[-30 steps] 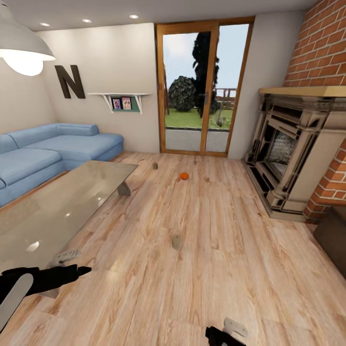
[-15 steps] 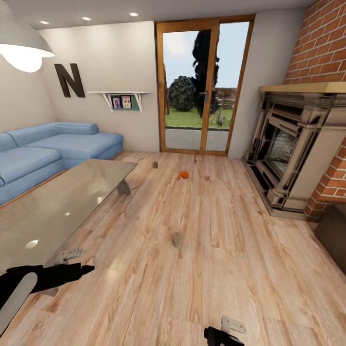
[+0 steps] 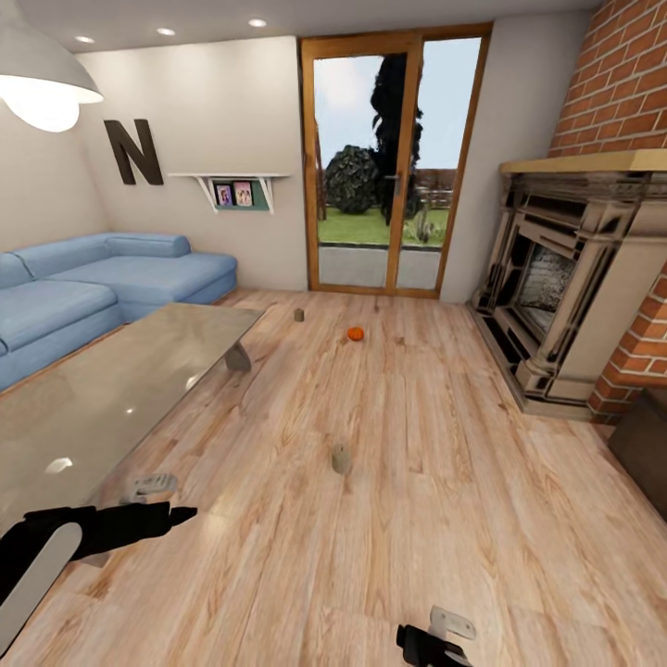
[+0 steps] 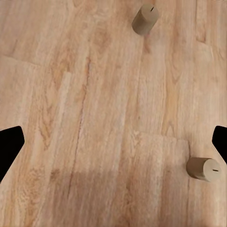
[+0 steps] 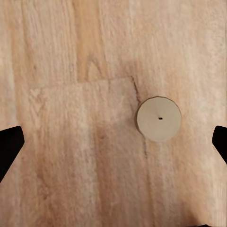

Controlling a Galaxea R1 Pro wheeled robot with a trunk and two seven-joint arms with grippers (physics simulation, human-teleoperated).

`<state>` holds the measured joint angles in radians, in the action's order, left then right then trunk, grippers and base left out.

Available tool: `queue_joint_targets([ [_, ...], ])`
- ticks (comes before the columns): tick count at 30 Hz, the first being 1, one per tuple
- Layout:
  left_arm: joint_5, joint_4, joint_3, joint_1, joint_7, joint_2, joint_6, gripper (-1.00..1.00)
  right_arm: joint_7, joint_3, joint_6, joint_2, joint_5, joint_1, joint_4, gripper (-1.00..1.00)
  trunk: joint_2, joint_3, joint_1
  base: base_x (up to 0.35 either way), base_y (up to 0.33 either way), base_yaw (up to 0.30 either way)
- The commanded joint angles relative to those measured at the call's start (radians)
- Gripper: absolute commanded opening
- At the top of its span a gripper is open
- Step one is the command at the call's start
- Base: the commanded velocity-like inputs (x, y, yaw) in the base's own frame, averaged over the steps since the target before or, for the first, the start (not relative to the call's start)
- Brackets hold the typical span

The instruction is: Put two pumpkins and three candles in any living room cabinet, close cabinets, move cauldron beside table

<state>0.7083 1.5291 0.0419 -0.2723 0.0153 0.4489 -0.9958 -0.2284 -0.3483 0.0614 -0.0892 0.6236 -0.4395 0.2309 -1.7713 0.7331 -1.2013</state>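
Pale wooden plank floor (image 3: 445,445) from wall to wall, strongly grained and lit from the glass door (image 3: 394,157) at the far end, with grass and trees beyond. To the left, a long low coffee table (image 3: 111,398) with a glossy grey top throwing back spots of ceiling light, and behind it a blue corner sofa (image 3: 120,278) against the cream wall. Above the sofa a big dark letter N (image 3: 134,153), a small shelf (image 3: 243,190) with two photos, and a white hanging lamp (image 3: 42,88) glowing in the upper corner. To the right, a carved stone fireplace (image 3: 574,287) set in a red brick wall (image 3: 621,83). Out on the bare boards, well apart: a near candle (image 3: 341,457) standing upright in mid-room, a far candle (image 3: 298,315) just off the table's far corner, and a small orange pumpkin (image 3: 355,333) near it, toward the door. Left claw (image 3: 167,498) low beside the table's near edge, released, fingers spread wide; seen from its wrist (image 4: 113,142), nothing between them but floor, with two candles (image 4: 144,19) on the planks ahead. Right claw (image 3: 443,635) at the bottom edge, likewise released and empty; from its wrist (image 5: 113,142), hanging straight over one more candle (image 5: 159,118), seen end-on with the wick dot in the middle.
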Motion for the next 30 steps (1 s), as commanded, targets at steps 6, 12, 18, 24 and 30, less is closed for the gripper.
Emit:
queue_joint_targets([
  [6, 0.0, 0.004, -0.013, -0.001, 0.002, 0.006, -0.003, 1.0, -0.004, -0.009, 0.013, 0.001, 0.009, -0.001, -0.001, 1.0, -0.043, 0.02, -0.023, 0.0, 0.0, 0.0],
  [12, 0.0, 0.005, -0.023, -0.001, 0.002, 0.009, -0.003, 1.0, -0.003, -0.009, 0.014, 0.001, 0.008, -0.001, 0.0, 1.0, -0.085, 0.039, -0.046, 0.0, 0.0, 0.0],
  [18, 0.0, 0.005, -0.022, -0.001, 0.002, 0.01, -0.003, 1.0, -0.003, -0.01, 0.015, 0.0, 0.008, -0.001, 0.001, 1.0, -0.127, 0.057, -0.069, 0.0, 0.0, 0.0],
  [24, 0.0, 0.005, -0.017, -0.001, 0.002, 0.006, -0.003, 1.0, -0.004, -0.009, 0.03, 0.0, 0.01, -0.001, -0.001, 1.0, -0.169, 0.076, -0.092, 0.0, 0.0, 0.0],
  [30, -0.001, 0.005, -0.014, -0.001, 0.002, 0.002, -0.003, 1.0, -0.005, -0.003, 0.036, 0.001, 0.013, -0.001, -0.001, 1.0, -0.211, 0.095, -0.115, 0.0, 0.0, 0.0],
])
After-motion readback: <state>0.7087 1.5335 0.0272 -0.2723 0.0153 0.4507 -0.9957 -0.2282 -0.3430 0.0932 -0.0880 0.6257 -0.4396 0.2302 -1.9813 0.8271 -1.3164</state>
